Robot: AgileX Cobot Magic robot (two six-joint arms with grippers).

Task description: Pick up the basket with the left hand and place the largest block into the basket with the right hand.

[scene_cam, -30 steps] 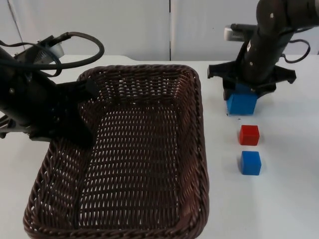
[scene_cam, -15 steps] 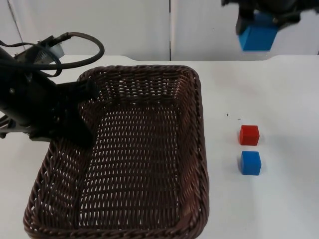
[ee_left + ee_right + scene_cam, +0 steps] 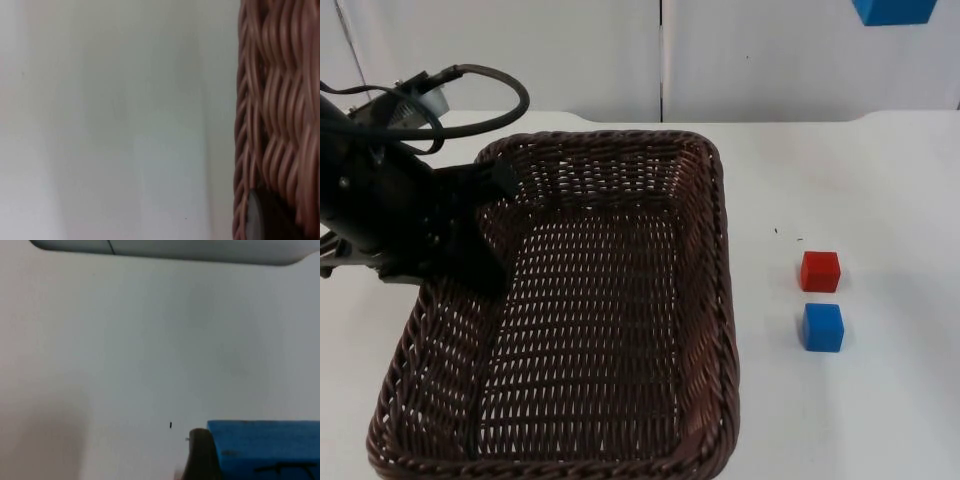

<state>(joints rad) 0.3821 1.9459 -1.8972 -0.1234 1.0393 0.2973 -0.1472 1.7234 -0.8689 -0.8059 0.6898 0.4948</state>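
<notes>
Wicker basket (image 3: 610, 300) sits pinched at its rim by your left pincer (image 3: 485, 215), the right pincer (image 3: 200, 460) pinches the big block (image 3: 893, 10) aloft, so carry it over the basket next.

The basket (image 3: 580, 310) takes up the middle of the worktop (image 3: 880, 400), its mouth wide open from above and nothing lying in it. On the basket's left rim sits the left pincer (image 3: 470, 215) with its arm, so that side is blocked. Right of the basket runs a bare strip of worktop, then two small obstacles: a red block (image 3: 820, 271) and, just nearer the front edge, a small blue block (image 3: 823, 327), close together but apart. Beyond them, bare worktop to the right edge. Up high, right of the basket and over the far edge, hangs the big blue block (image 3: 893, 10); in the right wrist view it (image 3: 265, 450) sits against a dark fingertip (image 3: 200, 455) over bare worktop.
</notes>
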